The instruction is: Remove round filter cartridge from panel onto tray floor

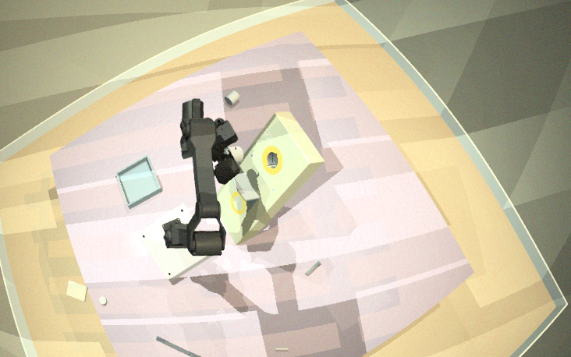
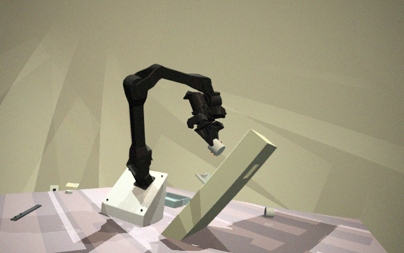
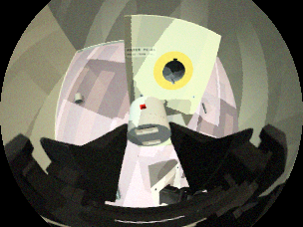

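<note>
The white round filter cartridge (image 1: 236, 154) (image 2: 217, 147) (image 3: 150, 115) is out of the panel, between the fingertips of my gripper (image 3: 148, 125), which is shut on it. Its slotted face points back toward the wrist camera; a red mark shows on its side. In the exterior view a gap shows between it and the tilted service panel (image 1: 290, 168) (image 2: 220, 182) (image 3: 199, 45). The panel's upper yellow ring (image 1: 264, 160) (image 3: 158, 71) surrounds a dark open hole. The blue-green tray (image 1: 139, 182) (image 2: 175, 203) lies beyond the arm, away from the cartridge, with nothing seen in it.
A grey-white angled piece (image 1: 246, 187) (image 2: 203, 177) stands out from the panel face near a lower yellow ring. A loose cylinder (image 1: 232, 97) (image 2: 269, 212) (image 3: 79, 98) lies behind the panel. A dark bar (image 1: 176, 345) (image 2: 26, 212) and a small grey bar (image 1: 313, 268) lie farther off.
</note>
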{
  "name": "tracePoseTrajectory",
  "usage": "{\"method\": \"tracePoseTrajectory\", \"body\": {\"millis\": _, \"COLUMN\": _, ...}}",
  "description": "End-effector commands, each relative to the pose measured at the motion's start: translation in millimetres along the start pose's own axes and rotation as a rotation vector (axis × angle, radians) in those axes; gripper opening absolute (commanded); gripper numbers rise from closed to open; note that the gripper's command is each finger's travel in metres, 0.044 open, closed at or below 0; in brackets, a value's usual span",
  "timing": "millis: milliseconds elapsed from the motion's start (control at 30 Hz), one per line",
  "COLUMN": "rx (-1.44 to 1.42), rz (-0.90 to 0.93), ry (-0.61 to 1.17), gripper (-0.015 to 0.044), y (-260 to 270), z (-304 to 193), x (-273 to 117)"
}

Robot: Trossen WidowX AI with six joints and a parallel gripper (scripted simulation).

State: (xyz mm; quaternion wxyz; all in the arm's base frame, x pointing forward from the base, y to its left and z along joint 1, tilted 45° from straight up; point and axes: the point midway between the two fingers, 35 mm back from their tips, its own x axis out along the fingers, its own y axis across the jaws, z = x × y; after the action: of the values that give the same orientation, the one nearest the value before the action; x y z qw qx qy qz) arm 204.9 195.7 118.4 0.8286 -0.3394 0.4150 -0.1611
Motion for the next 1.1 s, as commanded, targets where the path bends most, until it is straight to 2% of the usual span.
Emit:
{"method": "tracePoseTrajectory", "body": {"millis": 0, "rx": 0.011, "rz": 0.009, "ry": -0.006, "gripper": 0.0000, "y": 23, "z": 1, "x": 1}}
{"method": "tracePoseTrajectory", "body": {"millis": 267, "rx": -0.049, "rz": 0.028, "ry": 0.011, "gripper": 0.0000, "y": 38, "z": -8, "x": 4}}
{"method": "tracePoseTrajectory", "body": {"millis": 567, "rx": -0.359, "rz": 0.201, "ry": 0.050, "gripper": 0.0000, "y": 94, "z": -43, "x": -6}}
{"method": "tracePoseTrajectory", "body": {"millis": 1067, "rx": -0.881, "rz": 0.521, "ry": 0.010, "gripper": 0.0000, "y": 175, "z": -108, "x": -30}}
